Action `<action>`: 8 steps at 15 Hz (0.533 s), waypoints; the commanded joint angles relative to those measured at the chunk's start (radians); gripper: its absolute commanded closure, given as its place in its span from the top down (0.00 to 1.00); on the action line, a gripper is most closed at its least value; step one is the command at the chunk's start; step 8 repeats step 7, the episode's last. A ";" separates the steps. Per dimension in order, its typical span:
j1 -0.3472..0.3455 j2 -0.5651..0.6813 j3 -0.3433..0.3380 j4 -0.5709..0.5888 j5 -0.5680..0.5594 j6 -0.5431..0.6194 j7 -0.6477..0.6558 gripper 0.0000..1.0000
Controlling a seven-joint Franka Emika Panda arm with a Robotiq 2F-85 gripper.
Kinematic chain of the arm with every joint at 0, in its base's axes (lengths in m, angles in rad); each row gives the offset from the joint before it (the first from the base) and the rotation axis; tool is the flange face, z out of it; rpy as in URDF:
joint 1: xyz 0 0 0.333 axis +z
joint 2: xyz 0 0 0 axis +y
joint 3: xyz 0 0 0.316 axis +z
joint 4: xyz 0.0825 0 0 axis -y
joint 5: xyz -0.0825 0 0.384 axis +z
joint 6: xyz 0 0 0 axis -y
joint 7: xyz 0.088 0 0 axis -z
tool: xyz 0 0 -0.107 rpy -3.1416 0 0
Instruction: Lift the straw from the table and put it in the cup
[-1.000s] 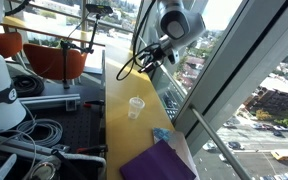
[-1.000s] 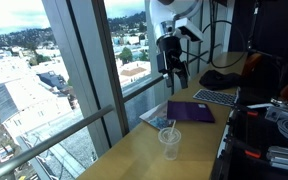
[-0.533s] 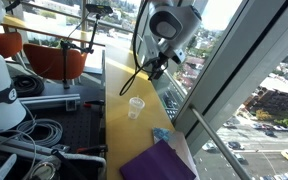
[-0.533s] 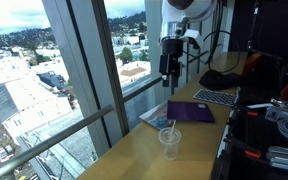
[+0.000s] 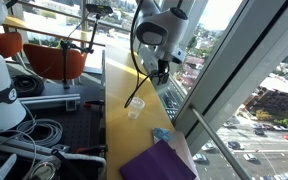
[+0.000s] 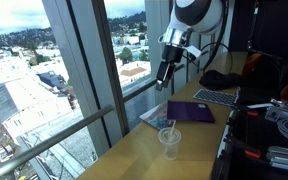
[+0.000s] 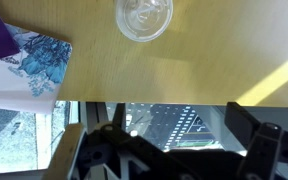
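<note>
Cup point(image 7: 144, 16) shows its round mouth in every view; gripper point(image 6: 161, 82) hangs high, its jaws wide open.

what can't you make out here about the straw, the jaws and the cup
Straw: thin, but can be picked out in the cup.
Gripper: small and dark in both exterior views, shadowed in the wrist view; jaws open, though.
Cup: cut off by the wrist view's top edge.

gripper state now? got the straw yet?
Gripper: open, jaws apart in the wrist view, nothing between them. The straw can be made out in the cup.
</note>
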 commanded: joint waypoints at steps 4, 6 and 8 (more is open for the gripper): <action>-0.034 -0.002 0.035 -0.014 -0.012 0.020 0.006 1.00; -0.034 -0.003 0.035 -0.014 -0.012 0.020 0.005 1.00; -0.034 -0.003 0.035 -0.014 -0.012 0.020 0.005 1.00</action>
